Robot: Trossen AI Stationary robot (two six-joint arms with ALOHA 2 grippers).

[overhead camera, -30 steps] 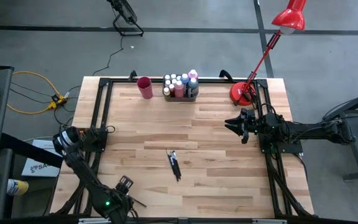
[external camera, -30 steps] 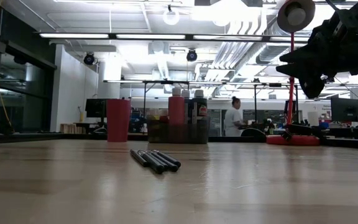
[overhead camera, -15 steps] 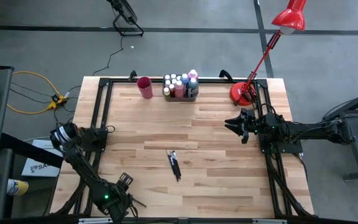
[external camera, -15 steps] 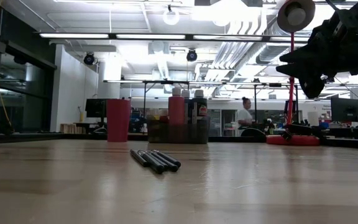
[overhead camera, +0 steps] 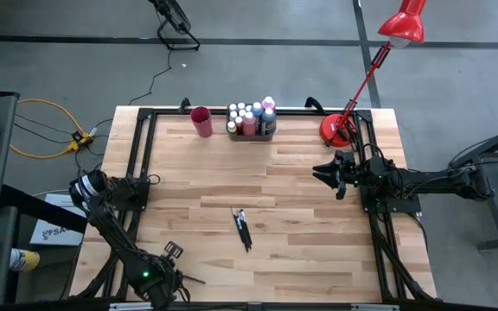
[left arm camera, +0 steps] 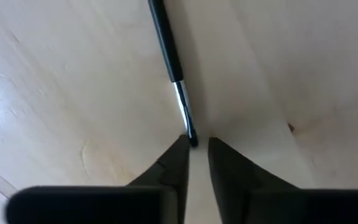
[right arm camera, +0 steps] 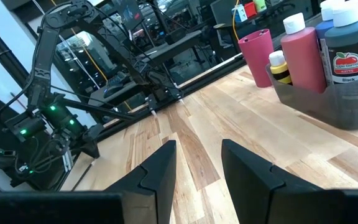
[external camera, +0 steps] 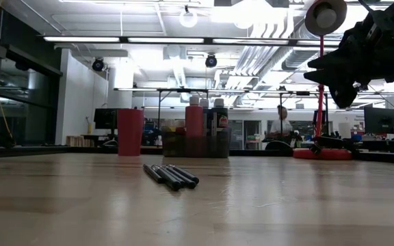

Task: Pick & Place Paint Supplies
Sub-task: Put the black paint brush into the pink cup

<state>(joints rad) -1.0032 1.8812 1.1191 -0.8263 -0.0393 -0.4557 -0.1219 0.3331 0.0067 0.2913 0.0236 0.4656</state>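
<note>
Dark left gripper (left arm camera: 193, 149) had narrowed since a second before, fingers now closing around a paintbrush (left arm camera: 169, 59) tip at the table's (overhead camera: 318, 250) near-left corner; its bristles were hidden. Right gripper (right arm camera: 196, 158) hung part-open, empty.

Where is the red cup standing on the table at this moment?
In the high view, the red cup stands near the table's far edge, left of centre, just beside the grey tray of paint bottles.
</note>
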